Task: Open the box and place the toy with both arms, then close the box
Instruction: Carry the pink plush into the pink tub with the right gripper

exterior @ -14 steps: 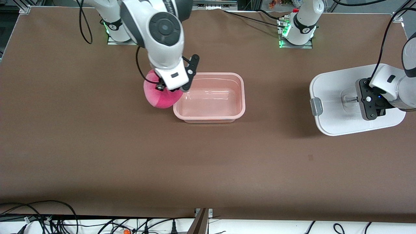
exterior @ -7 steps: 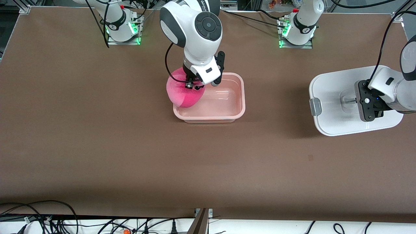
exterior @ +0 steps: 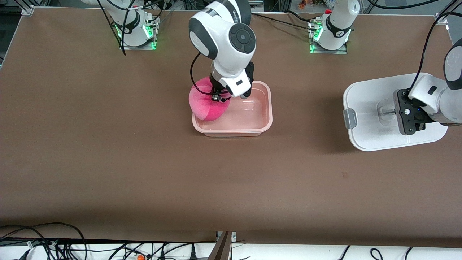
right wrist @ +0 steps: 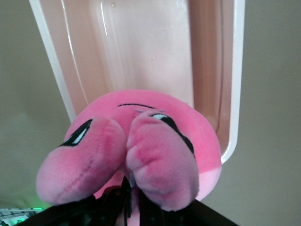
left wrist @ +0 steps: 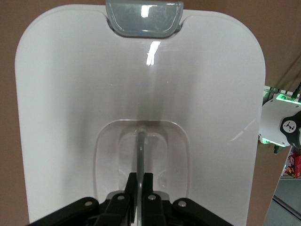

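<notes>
Table carries the open box; its lid lies well apart toward the left arm's end, left tool clamped on the clear handle. Right tool grips the toy over the box's rim at the right arm's end. Placing is underway; next comes centring, lowering, releasing. Only the right wrist view shows the toy's face.
</notes>
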`<state>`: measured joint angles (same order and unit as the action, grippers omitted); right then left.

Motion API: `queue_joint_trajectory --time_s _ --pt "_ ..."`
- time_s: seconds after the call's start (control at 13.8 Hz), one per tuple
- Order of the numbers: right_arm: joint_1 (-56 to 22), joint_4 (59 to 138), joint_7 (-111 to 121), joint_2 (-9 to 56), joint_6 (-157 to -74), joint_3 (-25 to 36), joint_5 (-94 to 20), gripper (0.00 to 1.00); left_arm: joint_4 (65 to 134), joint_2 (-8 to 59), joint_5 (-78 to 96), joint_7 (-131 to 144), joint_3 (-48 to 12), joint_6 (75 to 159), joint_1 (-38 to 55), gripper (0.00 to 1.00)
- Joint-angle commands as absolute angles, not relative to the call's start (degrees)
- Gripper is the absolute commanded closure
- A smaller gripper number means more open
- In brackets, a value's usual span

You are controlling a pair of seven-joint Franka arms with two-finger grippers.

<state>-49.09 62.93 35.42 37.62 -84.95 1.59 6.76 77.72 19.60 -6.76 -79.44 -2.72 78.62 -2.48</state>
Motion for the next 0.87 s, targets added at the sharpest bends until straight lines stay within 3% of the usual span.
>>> queue_joint_trajectory --time_s 0.0,0.73,0.8 --pt "-50.2 60.6 34.4 40.3 -85.9 2.1 8.0 1.0 77.4 19.2 -7.9 -80.9 -3.0 78.6 -2.5 1.0" --pt "-50.7 60.8 29.7 45.8 -92.7 2.5 8.3 1.0 77.4 19.2 -8.0 -80.6 -3.0 78.4 -1.1 1.0" --pt "-50.7 61.0 29.7 46.9 -94.2 2.4 9.5 0.95 77.4 19.2 -8.0 -80.6 -3.0 78.4 -1.1 1.0"
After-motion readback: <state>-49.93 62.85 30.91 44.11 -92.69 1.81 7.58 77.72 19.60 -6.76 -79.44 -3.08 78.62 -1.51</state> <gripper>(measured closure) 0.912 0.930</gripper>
